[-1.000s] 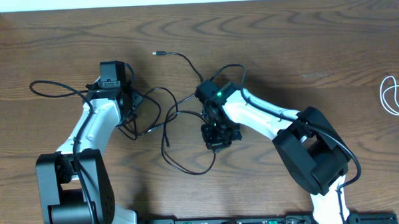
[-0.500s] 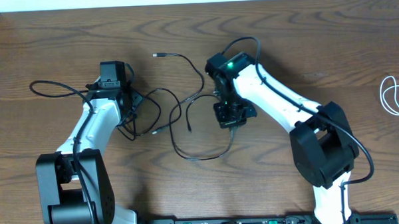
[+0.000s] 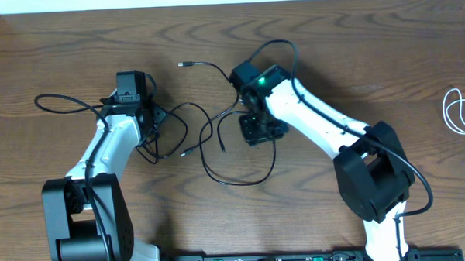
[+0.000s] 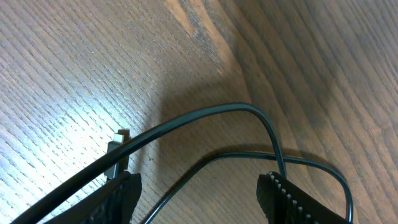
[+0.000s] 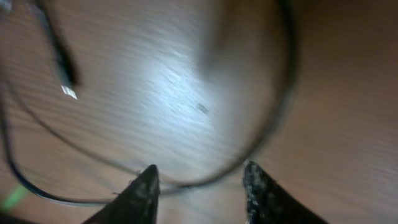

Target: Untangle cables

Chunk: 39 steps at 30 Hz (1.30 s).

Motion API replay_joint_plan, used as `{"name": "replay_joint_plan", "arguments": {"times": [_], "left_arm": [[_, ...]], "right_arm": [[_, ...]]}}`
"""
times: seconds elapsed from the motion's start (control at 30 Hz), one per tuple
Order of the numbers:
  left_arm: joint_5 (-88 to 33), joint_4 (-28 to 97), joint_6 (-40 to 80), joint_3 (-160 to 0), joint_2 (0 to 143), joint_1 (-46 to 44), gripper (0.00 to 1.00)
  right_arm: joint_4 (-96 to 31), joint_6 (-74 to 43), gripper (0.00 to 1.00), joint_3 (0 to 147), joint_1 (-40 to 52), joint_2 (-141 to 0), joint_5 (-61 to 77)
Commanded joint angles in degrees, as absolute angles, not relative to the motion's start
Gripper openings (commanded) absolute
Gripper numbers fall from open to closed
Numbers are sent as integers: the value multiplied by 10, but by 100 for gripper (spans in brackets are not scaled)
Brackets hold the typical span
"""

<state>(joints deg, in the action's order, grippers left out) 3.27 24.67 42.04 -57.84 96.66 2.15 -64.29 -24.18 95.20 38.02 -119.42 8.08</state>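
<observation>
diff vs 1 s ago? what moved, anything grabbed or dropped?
The right end effector moved away from the robot base toward the table's far edge, then slightly left. The lower loop of the black cable and its loose plug went with it, up and rightward in the overhead view. Its fingers look apart in the blurred wrist view, so no clear grasp. The left end effector and white cable stayed put.

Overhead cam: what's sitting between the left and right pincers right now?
Overhead view: loose loops of the black cable and three plug ends, lying on the wood table. Nothing else sits between the left pincer and the right pincer.
</observation>
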Motion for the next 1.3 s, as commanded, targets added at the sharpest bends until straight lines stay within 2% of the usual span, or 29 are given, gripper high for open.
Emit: {"name": "replay_joint_plan", "arguments": {"times": [0.0,0.1,0.3,0.5,0.73,0.9,1.03,1.13,1.23,1.27], "left_arm": [[34,248,423,-583,964,22,65],[34,248,423,-583,964,22,65],[34,248,423,-583,964,22,65],[34,248,423,-583,964,22,65],[34,246,423,-583,964,22,65],[34,246,423,-583,964,22,65],[34,246,423,-583,964,22,65],[34,246,423,-583,964,22,65],[34,246,423,-583,964,22,65],[34,246,423,-583,964,22,65]], "right_arm": [[-598,-253,30,956,402,-1196,99],[-532,-253,18,956,420,-1196,100],[-423,-314,14,954,451,-1205,69],[-389,-378,20,954,467,-1229,53],[-356,-379,22,954,490,-1256,53],[-338,-379,34,954,509,-1265,53],[-319,-379,38,954,526,-1265,53],[-317,-385,26,954,531,-1265,50],[-316,-419,24,953,530,-1265,50],[-314,-436,27,953,530,-1267,50]]}}
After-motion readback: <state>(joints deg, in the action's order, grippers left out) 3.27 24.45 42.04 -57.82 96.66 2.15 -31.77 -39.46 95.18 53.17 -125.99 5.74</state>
